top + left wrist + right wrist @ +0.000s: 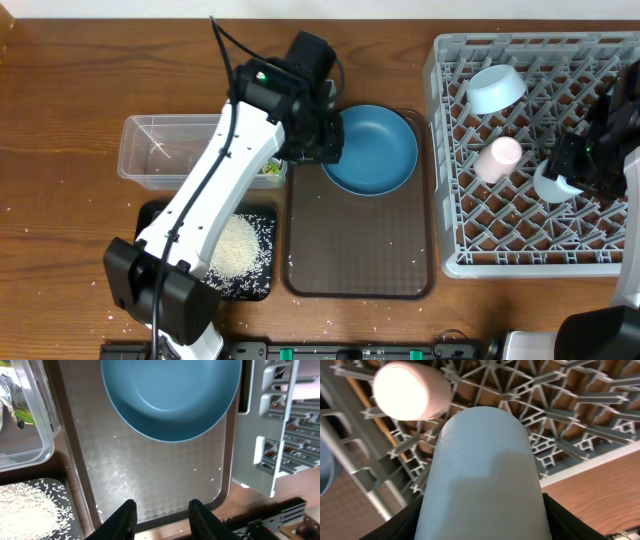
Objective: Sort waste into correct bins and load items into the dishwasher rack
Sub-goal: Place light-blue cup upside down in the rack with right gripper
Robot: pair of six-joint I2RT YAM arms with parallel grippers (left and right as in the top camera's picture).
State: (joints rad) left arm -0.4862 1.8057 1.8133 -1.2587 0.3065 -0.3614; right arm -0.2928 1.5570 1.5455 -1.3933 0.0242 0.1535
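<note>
The round blue plate (372, 150) (170, 395) lies at the far end of the brown serving tray (360, 250). My left gripper (325, 140) (161, 510) hovers at the plate's left edge, open, with nothing between its fingers. Over the grey dishwasher rack (600, 255) (580, 405), my right gripper (562, 178) (482, 525) is shut on the light-blue cup (553, 184) (480, 465). In the rack lie the pink cup (498, 158) (407, 391) and the pale bowl (495, 88). The clear tub (160, 150) holds the green-and-white wrapper (271, 169) (15, 405). The black tray (255, 285) holds rice (235, 250) (25, 510).
My left arm stretches diagonally over the black tray and the tub's right end. Stray rice grains dot the brown tray beside the black tray. The rack's near corner (270, 455) stands just right of the brown tray (150, 470).
</note>
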